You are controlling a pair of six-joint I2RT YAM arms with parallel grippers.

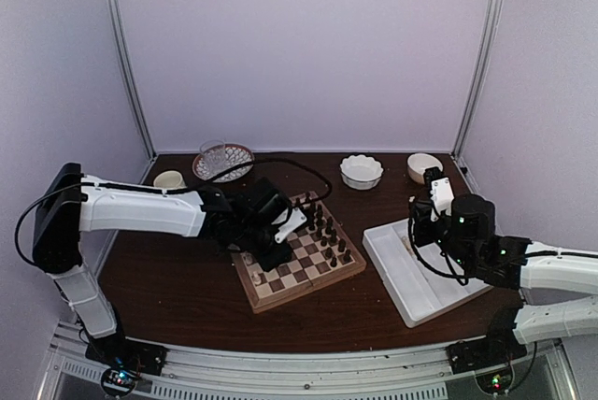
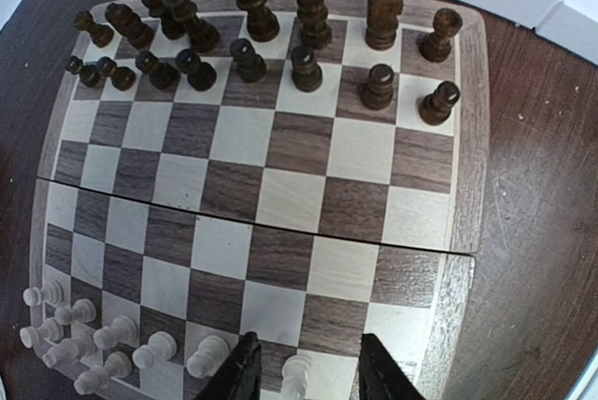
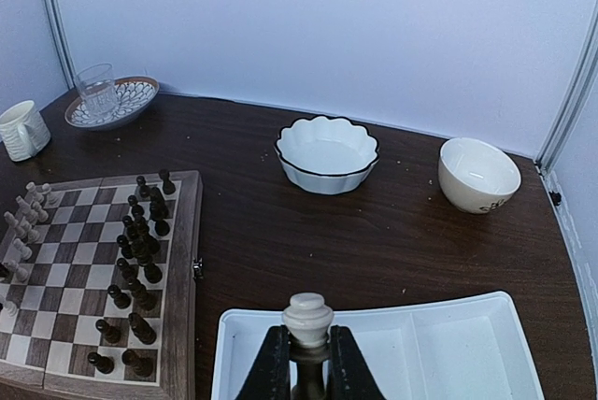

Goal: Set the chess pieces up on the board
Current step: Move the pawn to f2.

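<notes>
The board [image 1: 301, 269] lies at the table's middle, also in the left wrist view [image 2: 290, 194] and the right wrist view [image 3: 65, 278]. Dark brown pieces [image 2: 252, 45] fill its two rows nearest the tray. Several cream-white chess pieces [image 2: 112, 339] stand at the opposite side. My left gripper [image 2: 308, 351] hovers low over that side, open, with one white piece [image 2: 297, 377] standing between the fingers, apart from both. My right gripper [image 3: 308, 339] is shut on a cream-white piece [image 3: 307, 314], held above the white tray [image 3: 448, 344].
The white tray [image 1: 420, 278] lies right of the board. At the back stand a scalloped white bowl [image 1: 361, 171], a small cream bowl [image 1: 423, 166], a mug [image 1: 169, 178] and a patterned plate with a glass [image 1: 222, 162]. White walls enclose the table.
</notes>
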